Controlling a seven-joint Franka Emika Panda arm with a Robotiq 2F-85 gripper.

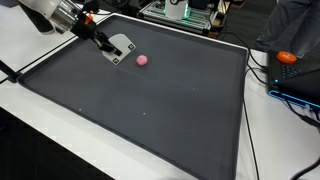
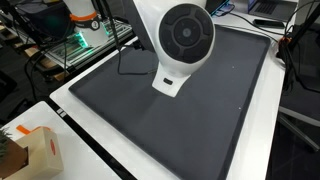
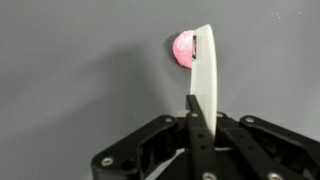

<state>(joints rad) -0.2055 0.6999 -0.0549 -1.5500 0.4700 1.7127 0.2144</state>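
In an exterior view my gripper [image 1: 103, 42] hangs low over the far left corner of a dark grey mat [image 1: 150, 110]. It is shut on a flat white plate [image 1: 119, 49]. In the wrist view the plate [image 3: 204, 70] shows edge-on, clamped between the black fingers [image 3: 193, 100] and reaching forward. A small pink ball [image 3: 184, 48] lies on the mat at the plate's far tip, partly hidden behind it; whether they touch I cannot tell. In the exterior view the ball [image 1: 142, 60] rests just right of the plate.
The mat has a raised black rim [image 1: 247, 70] and lies on a white table. The arm's white joint with a dark round cap [image 2: 180, 40] covers the top middle of an exterior view. Cables and an orange object [image 1: 288, 58] lie right of the mat. A cardboard box [image 2: 35, 150] sits at a corner.
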